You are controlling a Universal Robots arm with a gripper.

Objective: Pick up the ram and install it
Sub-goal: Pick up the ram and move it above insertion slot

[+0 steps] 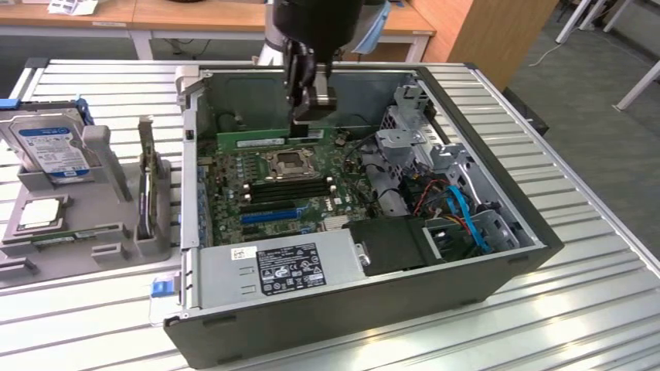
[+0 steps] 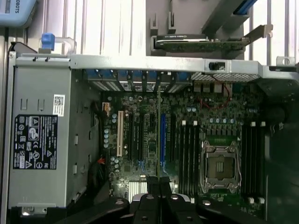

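The ram (image 1: pixel 263 140) is a long green stick held level above the motherboard, near the far wall of the open computer case (image 1: pixel 495 267). My gripper (image 1: pixel 309 116) comes down from above and is shut on the stick's end at the exterior view's right. In the wrist view the ram (image 2: pixel 159 130) appears edge-on as a thin line running out from between my gripper (image 2: pixel 159 185) fingers. It hangs over the board beside the blue slot (image 2: pixel 163 140). Black memory slots (image 1: pixel 289 187) (image 2: pixel 189 149) lie next to the processor socket (image 1: pixel 287 163) (image 2: pixel 219 164).
A grey power supply (image 1: pixel 278 267) (image 2: pixel 39 140) fills the case's near side. Blue cables (image 1: pixel 466 218) and metal drive brackets (image 1: pixel 407 143) crowd its right. On the exterior view's left, a grey fixture (image 1: pixel 103 216) holds a hard disk (image 1: pixel 52 147), a graphics card (image 1: pixel 150 189) and a processor chip (image 1: pixel 42 212).
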